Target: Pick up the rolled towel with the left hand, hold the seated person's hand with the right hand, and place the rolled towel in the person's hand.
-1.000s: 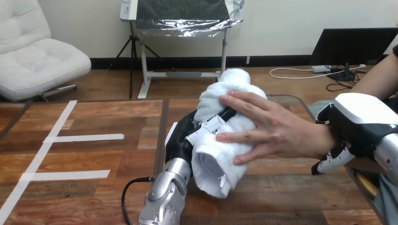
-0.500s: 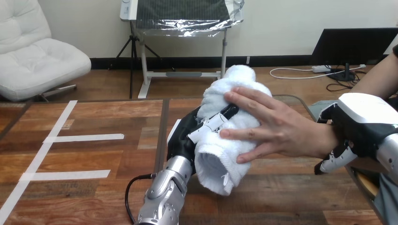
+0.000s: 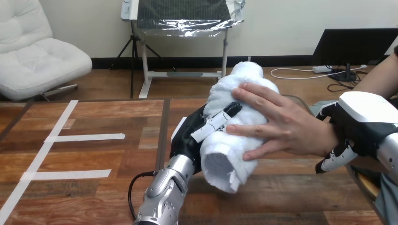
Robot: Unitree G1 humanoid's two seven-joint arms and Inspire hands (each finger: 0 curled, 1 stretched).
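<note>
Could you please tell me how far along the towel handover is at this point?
Done: the left hand grips the rolled towel, raised off the table, and the right hand grips the person's wrist. In hand: the towel rests against the person's hand, whose fingers lie spread over it. Left: the left hand letting go.

Left arm [image 3: 162,199]: comes in from the bottom edge, silver forearm angled up and slightly right, wrist raised off the table. Left hand [image 3: 187,136]: black palm faces right, against the side of the rolled towel [image 3: 244,77]. Its fingers [image 3: 217,119] are curled across the roll's front, so the grip is closed on it, with the hand tilted to the upper right.

Right arm [image 3: 389,152]: enters at the lower right edge, with a short stretch of forearm showing. Right hand [image 3: 361,119]: white back shell faces up, lying over the person's wrist [image 3: 324,138]. Its fingers [image 3: 335,158] curl down and under that wrist, wrapped round it. The two hands are apart.
</note>
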